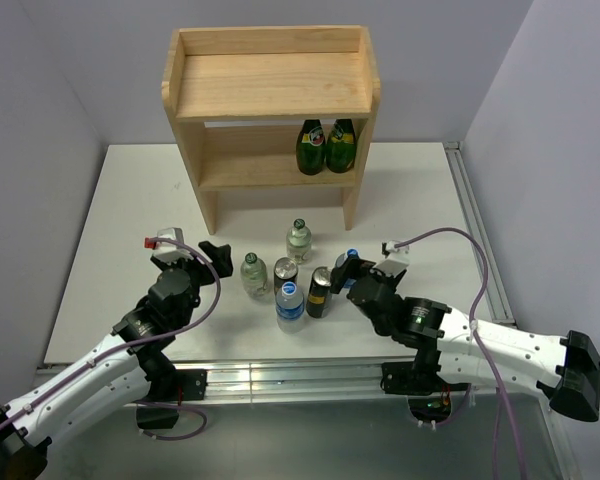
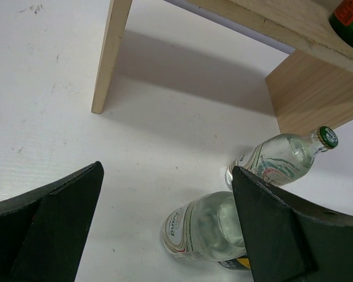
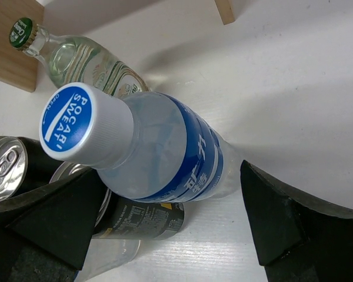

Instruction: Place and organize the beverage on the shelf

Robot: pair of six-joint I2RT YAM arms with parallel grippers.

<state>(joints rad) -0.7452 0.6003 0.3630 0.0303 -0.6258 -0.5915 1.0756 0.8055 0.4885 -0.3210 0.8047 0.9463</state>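
Note:
The wooden shelf (image 1: 270,85) stands at the back. Six drinks stand in a cluster on the table: two green-capped glass bottles (image 1: 299,240) (image 1: 254,273), two dark cans (image 1: 285,270) (image 1: 320,291) and two blue-labelled water bottles (image 1: 290,305) (image 1: 351,264). My right gripper (image 1: 346,272) is open, its jaws just short of the right water bottle (image 3: 165,153) without touching it. My left gripper (image 1: 195,253) is open and empty, left of a glass bottle (image 2: 203,226) that stands close to its right finger (image 2: 282,235).
Two dark green bottles (image 1: 325,146) stand on the right of the shelf's lower tier. The shelf's left leg (image 2: 109,59) is ahead of the left gripper. A can (image 3: 135,217) and a glass bottle (image 3: 82,59) crowd the water bottle's left side.

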